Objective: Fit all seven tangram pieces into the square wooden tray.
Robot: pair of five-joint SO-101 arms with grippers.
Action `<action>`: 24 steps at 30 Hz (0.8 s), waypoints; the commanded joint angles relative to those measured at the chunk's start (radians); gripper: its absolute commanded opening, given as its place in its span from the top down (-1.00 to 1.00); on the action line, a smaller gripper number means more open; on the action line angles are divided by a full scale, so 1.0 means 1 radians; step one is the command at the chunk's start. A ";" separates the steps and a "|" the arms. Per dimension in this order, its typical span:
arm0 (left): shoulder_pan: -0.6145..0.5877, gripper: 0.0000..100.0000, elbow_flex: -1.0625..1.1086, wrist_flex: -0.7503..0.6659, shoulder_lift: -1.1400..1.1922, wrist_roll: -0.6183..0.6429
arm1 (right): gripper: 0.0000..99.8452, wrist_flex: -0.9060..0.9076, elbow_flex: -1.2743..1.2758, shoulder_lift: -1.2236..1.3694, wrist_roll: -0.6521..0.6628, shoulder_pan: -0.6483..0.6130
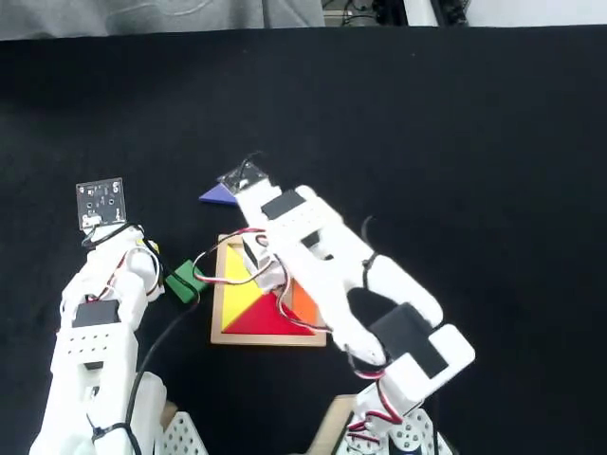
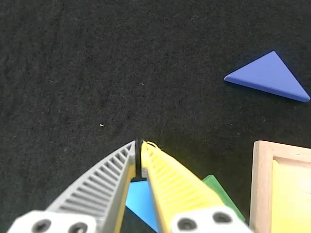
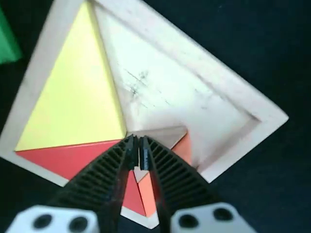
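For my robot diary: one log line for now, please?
tray: yellow triangle, red triangle, orange piece in; outside: blue triangle, green piece; left hand shut; right hand shut

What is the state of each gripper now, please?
Left gripper: closed, holding nothing.
Right gripper: closed, holding nothing.

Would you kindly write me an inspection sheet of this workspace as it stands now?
Surface: table covered in black cloth.
Job's things: wooden tray holds yellow triangle, red triangle and orange piece; dark blue triangle, green piece and light blue piece lie outside it.
Clutter: nothing seen.
Grippers: left pincer shut, over the light blue piece; right pincer shut, over the tray by the orange piece.
Cables: red, white and black wires run along the right arm; black cable beside the left arm.
Surroundings: grey fabric beyond the table's far edge.
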 commanded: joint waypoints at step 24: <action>0.162 0.62 -0.039 0.140 -0.003 -0.161 | 0.98 -0.540 0.360 -0.343 0.038 0.390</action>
